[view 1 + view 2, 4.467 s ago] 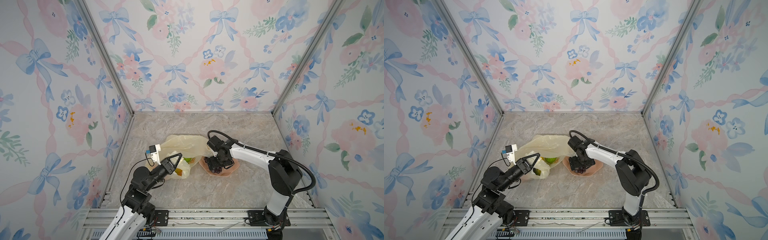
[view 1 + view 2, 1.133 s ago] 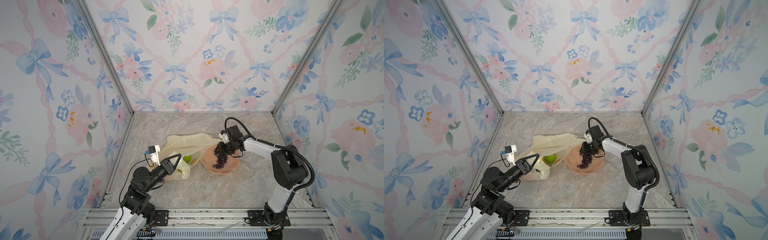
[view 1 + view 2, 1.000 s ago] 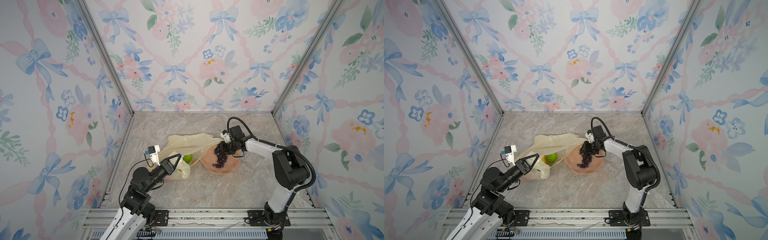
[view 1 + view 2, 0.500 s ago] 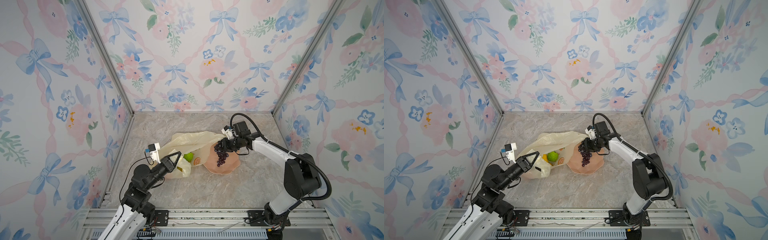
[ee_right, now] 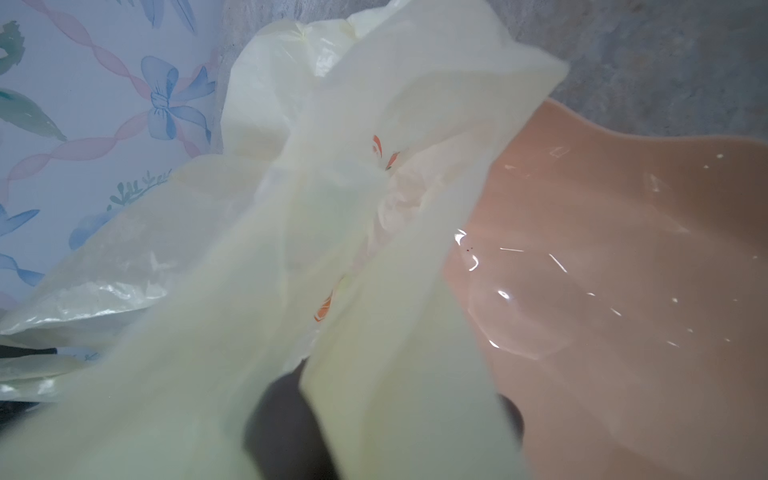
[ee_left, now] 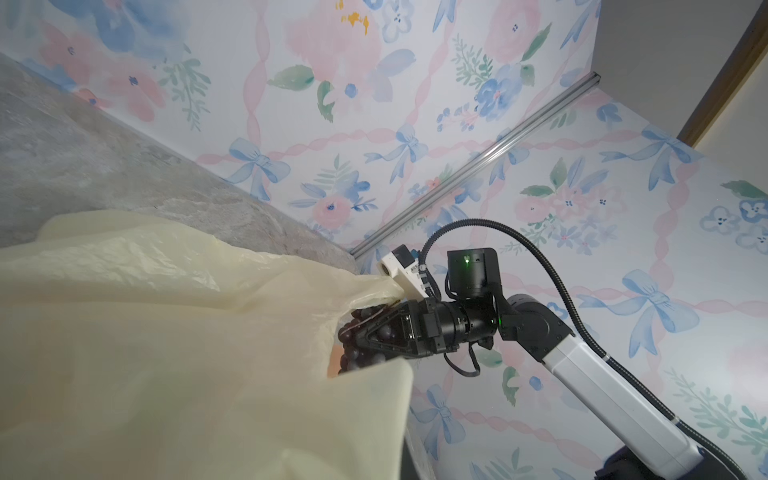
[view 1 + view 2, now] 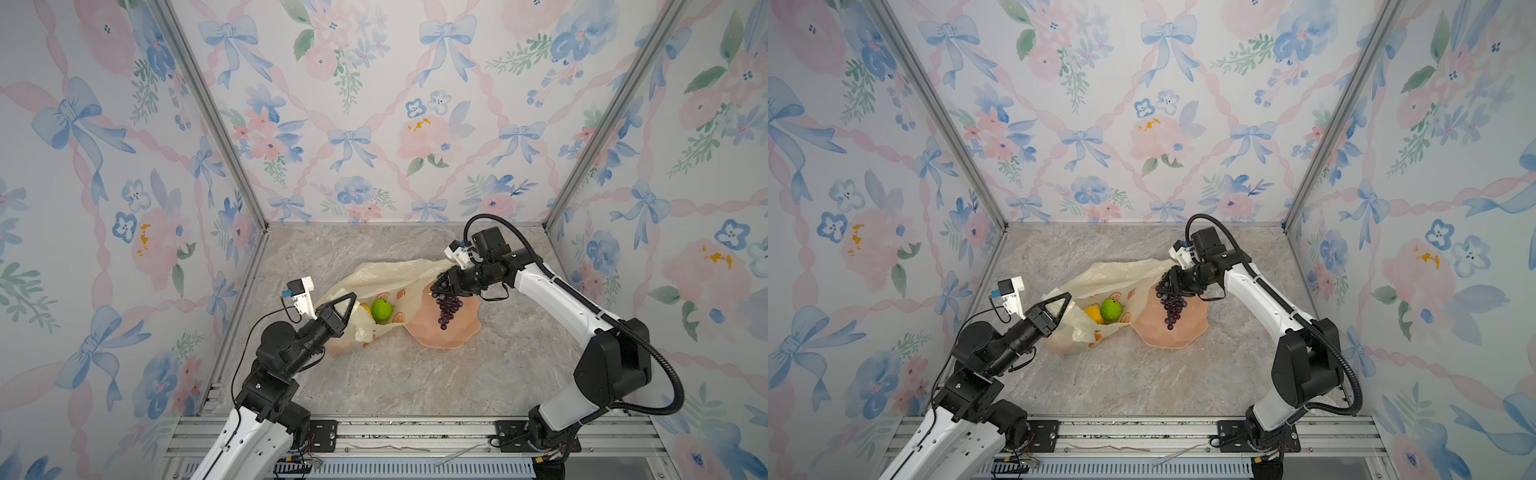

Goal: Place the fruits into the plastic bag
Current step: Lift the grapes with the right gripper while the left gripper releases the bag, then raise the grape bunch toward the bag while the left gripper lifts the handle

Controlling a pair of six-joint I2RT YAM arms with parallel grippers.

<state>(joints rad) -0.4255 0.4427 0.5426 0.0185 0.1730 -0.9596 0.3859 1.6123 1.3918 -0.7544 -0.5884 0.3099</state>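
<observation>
Where the right gripper (image 7: 439, 284) meets its load, the jaws are partly closed around the top of the grape bunch (image 7: 448, 306). In the left wrist view dark grapes sit squeezed between the two black fingers (image 6: 384, 322). In both top views the rest of the bunch hangs free below the fingertips, above the pink dish (image 7: 451, 337) and not resting on it.

At the left gripper (image 7: 351, 296) the jaws are pressed together on the near edge of the plastic bag (image 7: 386, 274). They hold that edge up off the table (image 7: 415, 382), so the mouth gapes toward the dish.

Inside the opening lie two fruits, the lime (image 7: 381, 309) and, touching it on the side toward the left gripper, the lemon (image 7: 365, 308). More shapes show faintly through the film lower down, too dim to name.

The far corner of the bag rises to the right wrist, just beside its camera. From that camera pale yellow plastic (image 5: 249, 249) fills most of the picture, with bare dish (image 5: 623, 249) beside it. A dark blur sits at the picture's lower edge; what it is cannot be told.

The bag's side overlaps the dish rim nearest it. Both arms reach in from the front rail.
</observation>
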